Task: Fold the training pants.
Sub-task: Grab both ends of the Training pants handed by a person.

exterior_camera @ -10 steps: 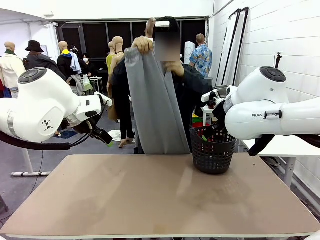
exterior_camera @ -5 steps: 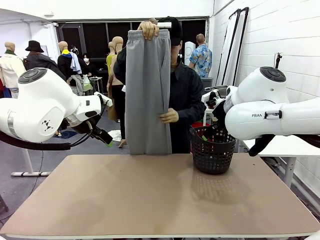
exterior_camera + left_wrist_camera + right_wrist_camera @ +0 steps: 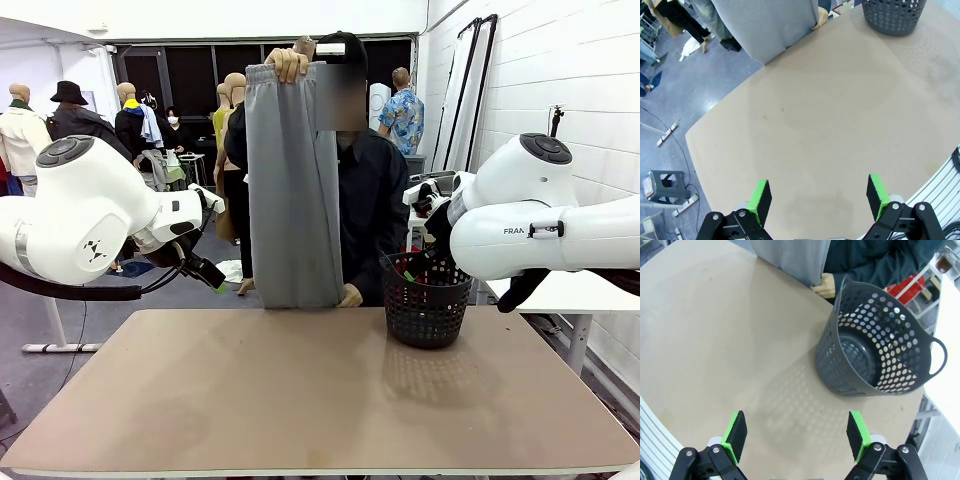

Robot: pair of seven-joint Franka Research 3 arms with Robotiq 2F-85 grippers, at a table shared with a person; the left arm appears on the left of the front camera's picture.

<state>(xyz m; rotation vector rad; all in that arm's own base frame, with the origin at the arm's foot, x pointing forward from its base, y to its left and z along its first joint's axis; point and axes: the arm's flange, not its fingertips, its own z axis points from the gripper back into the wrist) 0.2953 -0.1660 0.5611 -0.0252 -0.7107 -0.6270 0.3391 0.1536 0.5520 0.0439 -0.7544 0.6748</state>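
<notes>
Note: training pants (image 3: pixel 293 190) hang long-axis upright from the person's hand (image 3: pixel 287 62), hems at the counter's (image 3: pixel 300 400) far edge — beyond both arms, left end effector (image 3: pixel 817 194) likely nearer you, right end effector (image 3: pixel 796 432) likewise spread, empty.

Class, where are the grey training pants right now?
Front view: the training pants hang from the person's raised hand at the table's far edge, left of the basket.

A: The light grey jersey training pants (image 3: pixel 765 25), seen from the left wrist?
B: Cut off by the top edge, as is the dark grey perforated plastic basket (image 3: pixel 894 20).
A: And the person's lower hand (image 3: pixel 349 297)?
B: Partly hidden behind the pants' hem.
</notes>
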